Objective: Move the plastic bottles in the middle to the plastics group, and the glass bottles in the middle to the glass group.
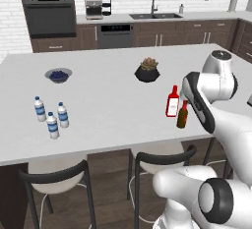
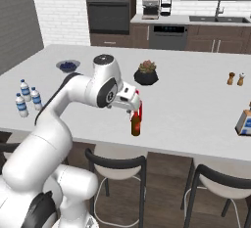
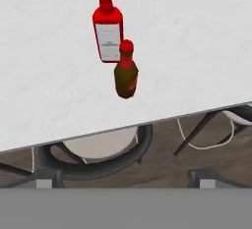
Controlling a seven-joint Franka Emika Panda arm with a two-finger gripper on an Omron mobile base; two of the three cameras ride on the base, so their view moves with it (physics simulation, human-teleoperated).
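Observation:
Near the island's front edge stand the two glass bottles. One is a red bottle [image 1: 173,101] [image 2: 141,110] [image 3: 107,29] with a white label. The other is a dark brown bottle [image 1: 182,115] [image 2: 136,125] [image 3: 126,73], just in front of the red one. My gripper [image 2: 136,108] [image 3: 125,180] hangs open just above the brown bottle, touching neither. The plastics group [image 1: 52,117] [image 2: 27,96], three clear water bottles with white caps, stands at the island's left. Two tiny brown shakers stand far right.
A dark potted plant [image 1: 147,70] [image 2: 146,73] sits mid-island behind the bottles. A bowl of blueberries [image 1: 58,75] [image 2: 68,65] is at the back left. A bottle stands at the right edge. Stools [image 1: 162,161] [image 2: 117,166] are tucked under the front edge [image 3: 123,127].

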